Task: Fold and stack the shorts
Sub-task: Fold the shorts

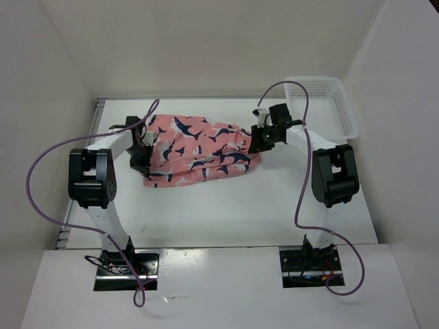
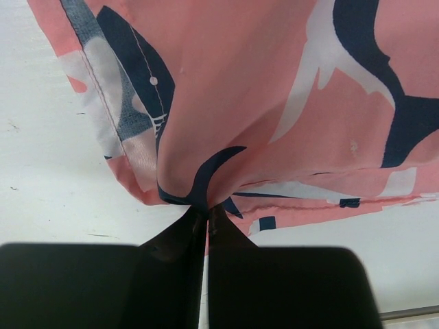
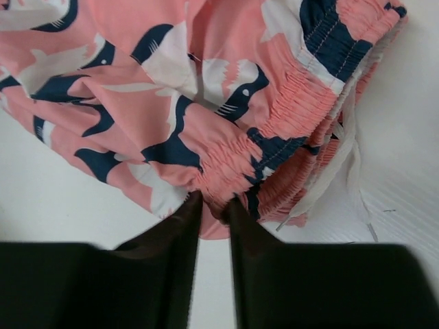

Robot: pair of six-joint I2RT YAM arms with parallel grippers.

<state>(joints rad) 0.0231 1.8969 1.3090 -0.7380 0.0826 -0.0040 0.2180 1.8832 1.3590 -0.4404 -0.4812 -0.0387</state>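
Note:
The salmon-pink shorts (image 1: 199, 147) with navy and white shark shapes lie bunched across the back middle of the table, stretched between both arms. My left gripper (image 1: 143, 152) is shut on the leg-hem end of the shorts (image 2: 274, 103), pinching a fold of fabric at its fingertips (image 2: 206, 212). My right gripper (image 1: 263, 140) is closing on the gathered elastic waistband of the shorts (image 3: 226, 123), with the cloth bunched between its fingers (image 3: 214, 205). A white drawstring (image 3: 350, 157) hangs off the waistband to the right.
A white plastic mesh basket (image 1: 328, 103) stands at the back right, just behind my right arm. White walls close in the table at the back and both sides. Purple cables loop from both arms.

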